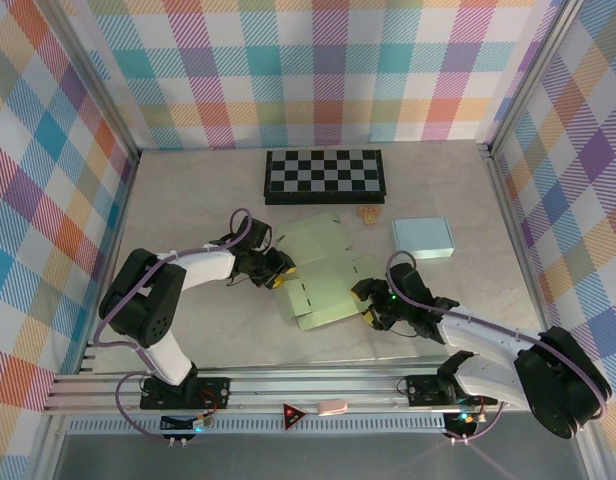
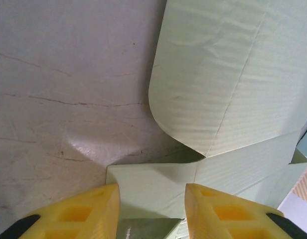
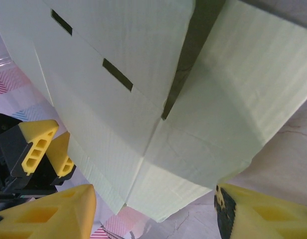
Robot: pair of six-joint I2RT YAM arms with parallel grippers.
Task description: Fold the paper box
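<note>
Nearest to my overhead camera is the metal rail (image 1: pixel 288 390) at the bottom of the frame, where both arm bases are bolted. Going from the left, the left gripper (image 1: pixel 277 274) stands at the left edge of the paper box (image 1: pixel 323 272). In its wrist view the yellow fingers (image 2: pixel 88 209) are spread apart, and one pale green flap (image 2: pixel 153 184) lies between them, not pinched. The paper box is an unfolded green sheet with creases and slots, in the middle of the table (image 1: pixel 188 200). The right gripper (image 1: pixel 374 314) is at the lower right corner of the sheet, and its claw is spread wide around that corner. At the upper middle lies a chessboard (image 1: pixel 324 175), and to the right of the sheet, apart from it, a light blue box (image 1: pixel 422 238).
</note>
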